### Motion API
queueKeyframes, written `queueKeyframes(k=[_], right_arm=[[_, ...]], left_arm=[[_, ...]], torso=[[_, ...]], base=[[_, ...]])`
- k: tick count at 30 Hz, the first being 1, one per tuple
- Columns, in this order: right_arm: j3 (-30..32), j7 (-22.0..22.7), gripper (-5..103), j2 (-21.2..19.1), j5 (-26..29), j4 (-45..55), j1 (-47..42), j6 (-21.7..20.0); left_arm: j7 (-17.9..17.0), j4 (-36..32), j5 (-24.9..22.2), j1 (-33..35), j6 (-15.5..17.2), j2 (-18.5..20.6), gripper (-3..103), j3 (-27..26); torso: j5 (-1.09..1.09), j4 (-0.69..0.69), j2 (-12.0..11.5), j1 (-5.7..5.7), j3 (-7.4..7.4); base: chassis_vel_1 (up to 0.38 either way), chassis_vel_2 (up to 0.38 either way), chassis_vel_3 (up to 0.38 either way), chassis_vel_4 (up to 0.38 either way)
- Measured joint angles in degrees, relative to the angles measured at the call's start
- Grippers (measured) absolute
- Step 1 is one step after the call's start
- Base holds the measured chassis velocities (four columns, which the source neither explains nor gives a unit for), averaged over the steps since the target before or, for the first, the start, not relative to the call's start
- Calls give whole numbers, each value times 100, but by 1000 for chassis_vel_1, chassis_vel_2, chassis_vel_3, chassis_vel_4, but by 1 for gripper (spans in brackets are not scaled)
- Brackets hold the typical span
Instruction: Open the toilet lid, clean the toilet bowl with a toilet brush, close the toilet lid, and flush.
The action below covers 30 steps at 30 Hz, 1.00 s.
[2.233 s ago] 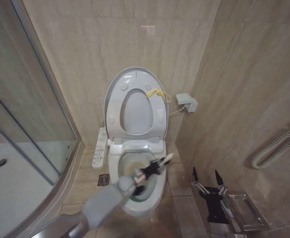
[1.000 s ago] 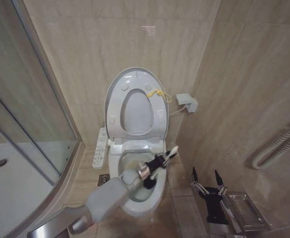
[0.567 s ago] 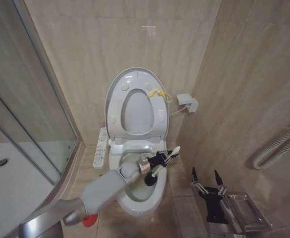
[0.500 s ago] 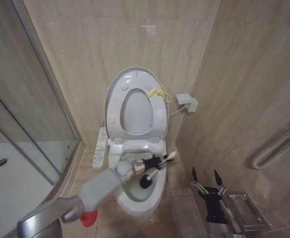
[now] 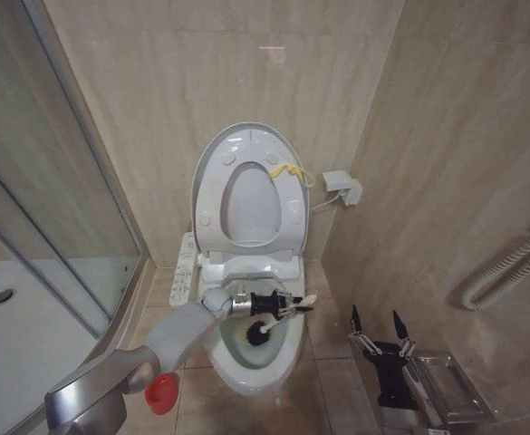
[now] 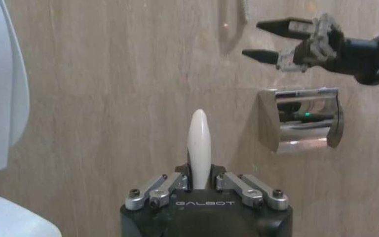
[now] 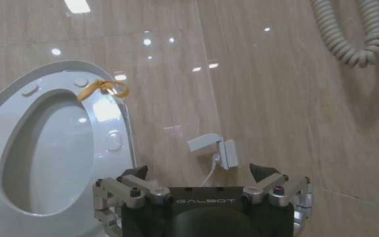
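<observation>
Beige glossy tiles cover the walls (image 5: 174,82) and floor (image 5: 332,385), a curved glass shower enclosure (image 5: 38,208) stands beside me, and a coiled hose (image 5: 505,263) hangs opposite.

Beige marble-look wall tiles (image 5: 201,72) fill the upper frame. Curved glass shower enclosure (image 5: 47,199) at left edge, white shower tray with round drain (image 5: 2,296) in lower left. Beige floor tiles, lower centre-left. Round red plastic cup (image 5: 161,393) near bottom, left of centre. White wall socket with plug and cable (image 5: 342,188) right of centre. Shiny chrome paper holder (image 5: 450,385) lower right. Coiled grey-white hose (image 5: 509,267) at right edge.
</observation>
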Motion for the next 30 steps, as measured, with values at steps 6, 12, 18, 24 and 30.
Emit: queueKeyframes(k=[6,12,18,24,30], right_arm=[[39,4,100,4,3,-3,8,-7],[27,4,100,-10,4,-2,8,-9],[46,10,100,-8,18,-44,32,-9],[28,6,100,-6,14,-20,20,-9],[16,4,100,34,0,-27,17,-6]], left_arm=[[55,-311,-195,-28,101,-63,19,-129],[140,76,18,115,-31,-20,19,-129],[22,-570,-59,304,-42,-12,19,-89],[-92,-500,-63,429,-91,-74,19,-146],[-295,-295,118,340,-217,-233,19,-124]], torso=[[-2,-15,1,-1,-2],[1,0,0,0,0],[0,-13,1,-1,-2],[-1,-1,0,0,0],[-1,-11,1,-1,-1]], base=[[0,0,0,0],[0,0,0,0],[0,0,0,0],[0,0,0,0],[0,0,0,0]])
